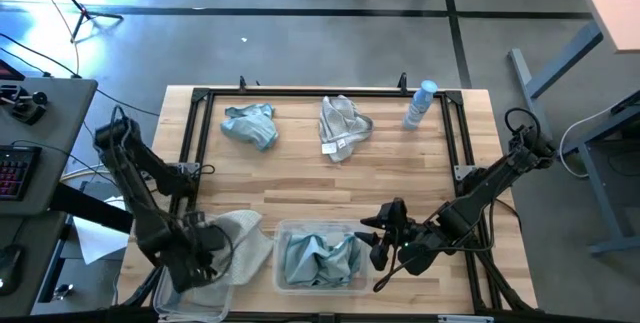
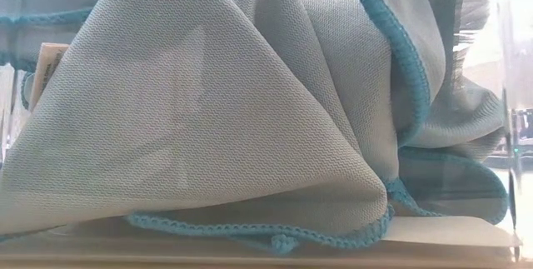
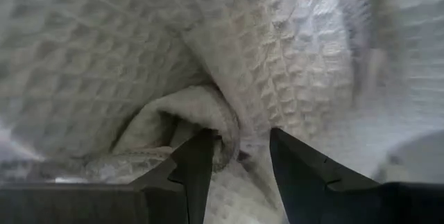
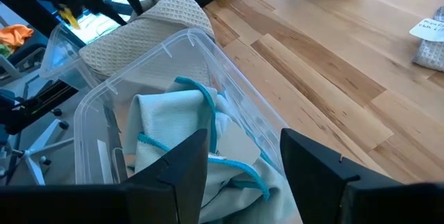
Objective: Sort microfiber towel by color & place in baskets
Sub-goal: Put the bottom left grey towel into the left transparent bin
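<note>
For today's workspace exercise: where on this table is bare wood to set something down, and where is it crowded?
Bare wood spans the middle of the wooden table, between the loose teal cloth, grey cloth, pale blue spray bottle and the near edge. That edge is crowded: clear plastic tub, beige waffle towel, both grippers.

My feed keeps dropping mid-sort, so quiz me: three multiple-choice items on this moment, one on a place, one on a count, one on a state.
1. Where is the spray bottle?
A. far right part of the table
B. inside a tub
C. in the right claw

2. How many towels lie loose on the bare table?
A. none
B. two
C. four

3. How is the left claw?
A. clamped on the bottle
B. out of sight
C. open over the grey towel

Answers:
1 A, it lies near the table's far right corner.
2 B, a teal towel and a grey one lie at the far side.
3 C, the left wrist view shows its fingers parted with waffle cloth between.
</note>
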### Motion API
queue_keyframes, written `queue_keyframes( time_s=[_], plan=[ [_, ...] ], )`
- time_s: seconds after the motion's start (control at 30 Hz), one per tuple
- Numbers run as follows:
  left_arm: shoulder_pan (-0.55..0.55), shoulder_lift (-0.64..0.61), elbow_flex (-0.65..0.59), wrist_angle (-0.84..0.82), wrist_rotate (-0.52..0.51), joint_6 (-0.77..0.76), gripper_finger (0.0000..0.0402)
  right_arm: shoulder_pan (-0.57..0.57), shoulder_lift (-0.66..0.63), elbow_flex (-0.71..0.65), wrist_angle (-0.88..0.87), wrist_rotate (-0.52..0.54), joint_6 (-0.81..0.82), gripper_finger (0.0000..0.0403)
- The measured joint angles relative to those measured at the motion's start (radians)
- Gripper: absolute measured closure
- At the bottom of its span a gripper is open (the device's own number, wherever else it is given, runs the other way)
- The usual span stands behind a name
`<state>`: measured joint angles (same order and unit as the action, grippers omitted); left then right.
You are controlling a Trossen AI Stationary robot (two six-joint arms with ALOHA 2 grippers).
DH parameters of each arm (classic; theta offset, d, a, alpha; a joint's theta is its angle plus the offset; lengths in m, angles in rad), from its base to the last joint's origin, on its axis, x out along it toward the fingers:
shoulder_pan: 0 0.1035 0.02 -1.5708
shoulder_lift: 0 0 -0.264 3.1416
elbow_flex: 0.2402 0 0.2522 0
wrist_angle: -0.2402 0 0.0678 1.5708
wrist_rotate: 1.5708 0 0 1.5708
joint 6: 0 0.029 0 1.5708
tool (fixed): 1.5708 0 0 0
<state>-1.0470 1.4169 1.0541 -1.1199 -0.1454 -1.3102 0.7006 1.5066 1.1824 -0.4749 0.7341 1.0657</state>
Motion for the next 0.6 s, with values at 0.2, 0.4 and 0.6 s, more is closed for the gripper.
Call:
queue_keyframes(
  time_s=[0.2,0.4,0.6],
  plan=[
    [0.0,0.138,-0.036,-0.002,0.023,0.069,0.0268,0.0,0.0,0.0,-0.009,0.0,0.0,0.0226],
    [-0.001,0.209,-0.056,-0.01,0.108,0.016,0.0268,0.0,0.0,0.0,-0.02,0.0,0.0,0.0226],
    [-0.001,0.166,-0.017,-0.051,0.123,-0.024,0.0268,0.0,0.0,0.0,-0.025,0.0,0.0,0.0226]
  ],
)
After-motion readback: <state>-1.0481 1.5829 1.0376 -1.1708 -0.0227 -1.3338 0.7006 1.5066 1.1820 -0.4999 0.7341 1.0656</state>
